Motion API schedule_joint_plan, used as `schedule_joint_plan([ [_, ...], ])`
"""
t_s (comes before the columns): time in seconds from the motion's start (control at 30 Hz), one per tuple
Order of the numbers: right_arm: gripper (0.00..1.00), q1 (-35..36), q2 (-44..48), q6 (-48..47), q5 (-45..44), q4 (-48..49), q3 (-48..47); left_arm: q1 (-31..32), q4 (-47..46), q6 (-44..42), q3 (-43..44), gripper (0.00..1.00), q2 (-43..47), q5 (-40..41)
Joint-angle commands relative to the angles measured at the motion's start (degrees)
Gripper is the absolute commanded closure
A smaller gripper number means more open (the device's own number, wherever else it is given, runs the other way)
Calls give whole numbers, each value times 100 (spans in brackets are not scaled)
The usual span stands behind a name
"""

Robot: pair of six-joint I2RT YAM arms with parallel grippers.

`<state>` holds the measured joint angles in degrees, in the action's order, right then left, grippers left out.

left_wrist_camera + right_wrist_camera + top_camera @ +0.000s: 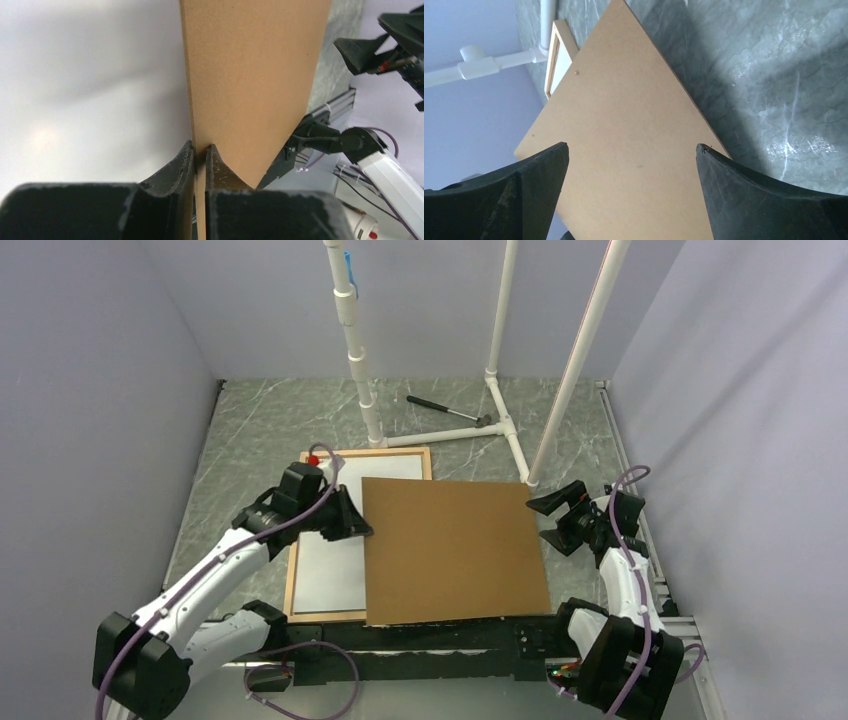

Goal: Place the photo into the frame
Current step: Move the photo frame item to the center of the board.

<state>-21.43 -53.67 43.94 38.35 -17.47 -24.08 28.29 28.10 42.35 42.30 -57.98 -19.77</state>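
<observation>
marble table: your left gripper clamps the backing board, right gripper spread empty, photo seemingly in the frame.

The top view looks down from high at the near edge over the whole table. Both wrist views look from close range along the brown board, which all three views share.

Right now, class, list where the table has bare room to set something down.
Bare: far-left corner of the table, between left wall, frame and pipe stand. Crowded: the middle, where the left gripper holds the backing board overlapping the frame.
</observation>
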Motion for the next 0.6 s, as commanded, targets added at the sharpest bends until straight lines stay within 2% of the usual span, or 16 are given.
schedule_joint_plan([
  [0.0, 0, 151, -132, -273, 173, 181, 8, -649, 465, -414, -337, 100, 439, 466],
  [0.27, 0, 469, -625, -544, 278, 372, 355, -1990, 1472, -568, -706, 100, 932, 1346],
  [0.3, 0, 535, -684, -545, 277, 424, 398, -2053, 1508, -516, -683, 96, 975, 1375],
  [0.33, 0, 593, -756, -551, 278, 452, 423, -2108, 1581, -447, -647, 87, 1007, 1436],
  [0.37, 0, 655, -802, -553, 278, 490, 450, -2158, 1659, -408, -593, 73, 1034, 1501],
  [0.4, 0, 727, -848, -560, 267, 498, 468, -2183, 1717, -392, -539, 49, 1065, 1553],
  [0.43, 0, 781, -879, -574, 243, 499, 480, -2187, 1777, -366, -491, 29, 1104, 1595],
  [0.47, 0, 848, -904, -579, 210, 496, 489, -2188, 1853, -342, -430, 16, 1143, 1677],
  [0.53, 0, 947, -939, -597, 161, 456, 514, -2186, 2016, -347, -318, 1, 1255, 1812],
  [0.57, 0, 987, -942, -608, 150, 418, 536, -2188, 2078, -356, -273, 1, 1300, 1846],
])
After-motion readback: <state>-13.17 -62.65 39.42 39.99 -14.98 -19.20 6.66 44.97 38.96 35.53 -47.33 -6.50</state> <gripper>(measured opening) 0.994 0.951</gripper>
